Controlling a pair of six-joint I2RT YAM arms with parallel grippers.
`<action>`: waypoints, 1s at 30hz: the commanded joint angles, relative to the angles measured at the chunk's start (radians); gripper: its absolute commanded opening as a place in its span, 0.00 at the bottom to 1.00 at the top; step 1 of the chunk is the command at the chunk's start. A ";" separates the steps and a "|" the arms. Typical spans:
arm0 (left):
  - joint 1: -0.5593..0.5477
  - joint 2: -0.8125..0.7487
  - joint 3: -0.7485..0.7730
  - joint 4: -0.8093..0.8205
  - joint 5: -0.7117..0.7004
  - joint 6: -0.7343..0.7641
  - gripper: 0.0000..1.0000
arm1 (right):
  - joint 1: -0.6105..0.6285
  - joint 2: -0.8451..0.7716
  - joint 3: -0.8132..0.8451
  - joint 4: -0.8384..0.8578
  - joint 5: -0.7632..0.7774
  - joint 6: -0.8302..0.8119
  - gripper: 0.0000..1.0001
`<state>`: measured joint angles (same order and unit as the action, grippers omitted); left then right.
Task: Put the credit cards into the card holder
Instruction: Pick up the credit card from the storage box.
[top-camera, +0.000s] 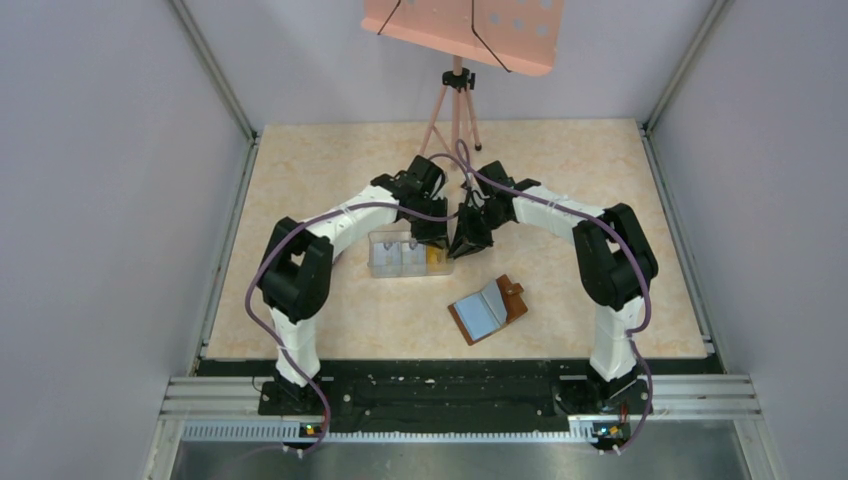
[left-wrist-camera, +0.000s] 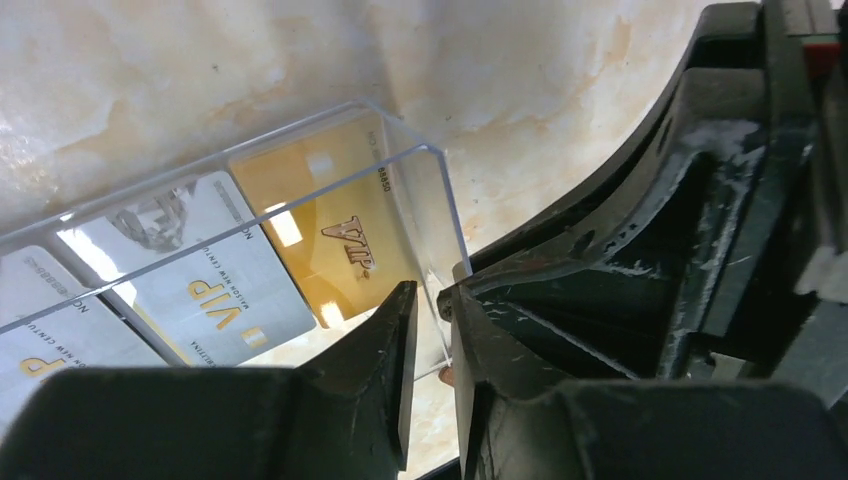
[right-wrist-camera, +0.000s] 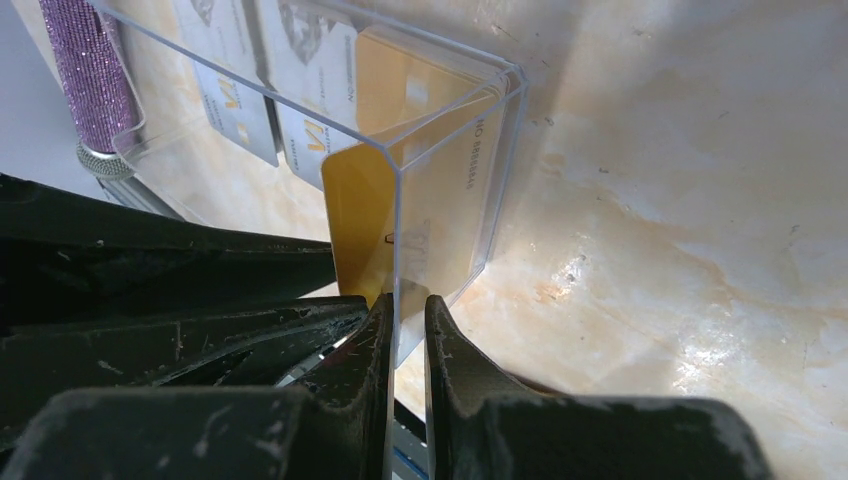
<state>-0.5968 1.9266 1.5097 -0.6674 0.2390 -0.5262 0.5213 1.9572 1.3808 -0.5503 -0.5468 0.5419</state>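
Note:
The credit cards lie in a clear three-compartment box (top-camera: 392, 262): an orange-yellow card (left-wrist-camera: 330, 235) in the end compartment and pale blue-grey cards (left-wrist-camera: 200, 275) beside it. The card holder (top-camera: 488, 308), a brown wallet, lies open on the table to the box's near right, away from both grippers. My left gripper (left-wrist-camera: 428, 295) stands slightly open on the inner side of the box's end wall, a narrow gap showing between its fingers. My right gripper (right-wrist-camera: 405, 305) is shut on the same end wall at the corner, close to the orange-yellow card (right-wrist-camera: 360, 225). Both grippers (top-camera: 450, 238) meet at the box's right end.
A tripod (top-camera: 455, 110) carrying a pink board (top-camera: 465, 25) stands at the back of the table. Grey walls close in both sides. A purple cable (right-wrist-camera: 85, 70) hangs by the box. The right arm's black body (left-wrist-camera: 700, 200) crowds the left wrist view.

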 joint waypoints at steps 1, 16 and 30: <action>-0.011 -0.006 -0.024 0.069 0.033 -0.017 0.25 | 0.012 -0.058 0.010 0.044 -0.066 -0.004 0.09; -0.008 0.038 -0.036 0.007 -0.049 -0.014 0.00 | 0.011 -0.073 0.021 0.041 -0.063 -0.007 0.10; -0.007 -0.288 -0.125 0.076 -0.076 -0.011 0.00 | -0.019 -0.213 0.070 -0.047 0.014 -0.094 0.59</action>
<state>-0.6006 1.7634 1.4235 -0.6334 0.1738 -0.5472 0.5205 1.8458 1.4120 -0.5888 -0.5377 0.4858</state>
